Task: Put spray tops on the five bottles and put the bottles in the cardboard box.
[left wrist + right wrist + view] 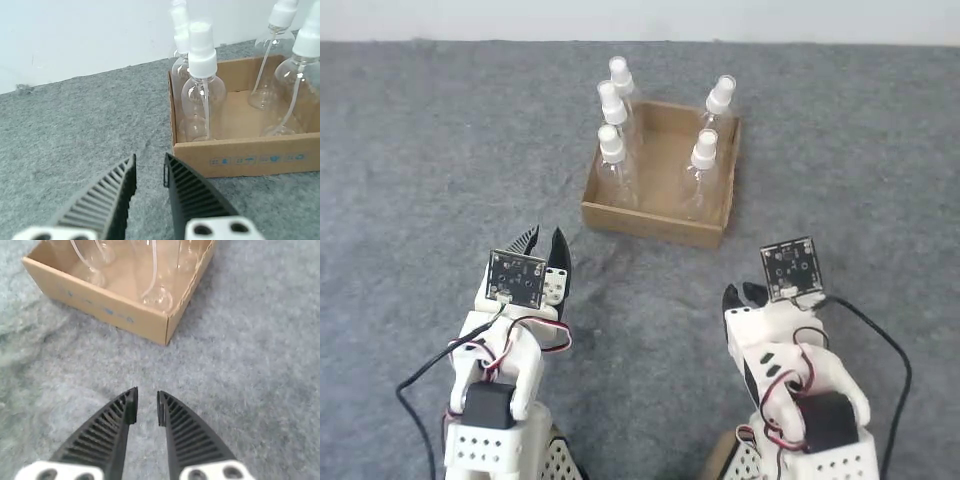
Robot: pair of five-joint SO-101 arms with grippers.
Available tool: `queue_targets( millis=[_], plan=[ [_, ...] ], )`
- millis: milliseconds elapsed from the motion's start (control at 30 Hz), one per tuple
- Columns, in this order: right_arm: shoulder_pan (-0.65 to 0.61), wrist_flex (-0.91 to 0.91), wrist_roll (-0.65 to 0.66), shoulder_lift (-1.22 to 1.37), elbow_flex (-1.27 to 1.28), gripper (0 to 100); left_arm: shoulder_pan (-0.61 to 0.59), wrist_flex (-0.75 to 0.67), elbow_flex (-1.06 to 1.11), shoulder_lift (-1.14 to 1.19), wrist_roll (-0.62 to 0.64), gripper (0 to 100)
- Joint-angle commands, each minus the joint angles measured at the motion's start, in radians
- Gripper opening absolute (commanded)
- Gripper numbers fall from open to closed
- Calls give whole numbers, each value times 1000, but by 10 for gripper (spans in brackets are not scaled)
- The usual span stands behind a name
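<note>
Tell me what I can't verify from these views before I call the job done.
High view: whether the tops sit fully tight on the bottles; too small to tell.
Left wrist view: the fifth bottle, hidden behind the near bottle; several tops are cut off by the edge.
Right wrist view: every top, cut off by the edge; the bottles' lower parts stand in the box.
</note>
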Motion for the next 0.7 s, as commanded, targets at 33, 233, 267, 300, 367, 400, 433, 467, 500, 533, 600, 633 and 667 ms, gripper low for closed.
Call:
queue_targets(
  millis=[33,233,267,300,367,400,433,467,500,533,600,633,667],
  plan=[
    [13,-27,15,-108,68,6,-6,-32,-8,-11,-8,87],
    [13,-19,14,-101,126,6,-6,-32,-8,-11,-8,87],
    [13,-21,14,-101,140,6,-6,-32,-8,-11,-8,87],
    [12,-27,12,-101,155,6,-6,-32,-8,-11,-8,87],
    [10,-27,9,-101,196,6,-6,-32,-8,-11,-8,87],
    [1,-28,8,-101,222,6,-5,-31,-8,-9,-8,87],
    [-16,-28,6,-101,247,6,0,-21,-8,-9,-8,87],
    [-38,-28,6,-101,273,6,3,-6,-8,-14,-8,87],
    [-65,-28,6,-101,292,6,5,5,-8,-14,-8,87],
    [-93,-28,6,-101,304,6,5,9,-8,-14,-8,87],
    [-128,-28,6,-101,321,6,5,11,-8,-14,-8,87],
    [-133,-28,6,-101,324,6,5,12,-8,-14,-8,87],
    [-134,-28,6,-101,325,6,3,12,-8,-14,-8,87]
  ],
)
